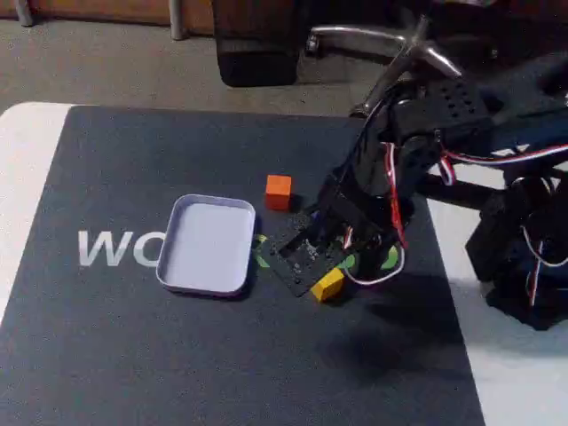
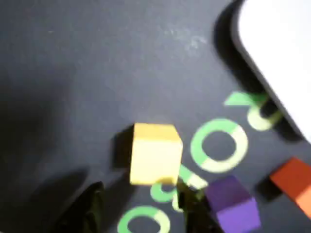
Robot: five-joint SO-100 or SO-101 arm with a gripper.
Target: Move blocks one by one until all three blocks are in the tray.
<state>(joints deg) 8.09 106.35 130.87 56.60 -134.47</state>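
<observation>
Yellow block (image 2: 154, 153) sits on the dark mat (image 1: 177, 355) just ahead of the gripper (image 2: 138, 208), whose two dark fingertips show at the bottom edge of the wrist view, parted and empty, one to each side below the block. In the fixed view the same block (image 1: 327, 284) lies at the near right of the gripper head, right of the tray (image 1: 206, 245), which holds nothing yet. The purple block (image 2: 232, 204) rests just right of the yellow one in the wrist view, close to the right fingertip (image 2: 187, 206); the orange block (image 1: 278, 192) stands apart, beyond the tray's far right corner in the fixed view.

The step in hand looks like the pick of the yellow block. To do it well, the jaws should advance until the block is fully between them, centred, before closing. The right finger needs care: it should slip between yellow and purple without nudging the purple one away. Squaring the jaws to the block's flat faces would give a steadier hold.
</observation>
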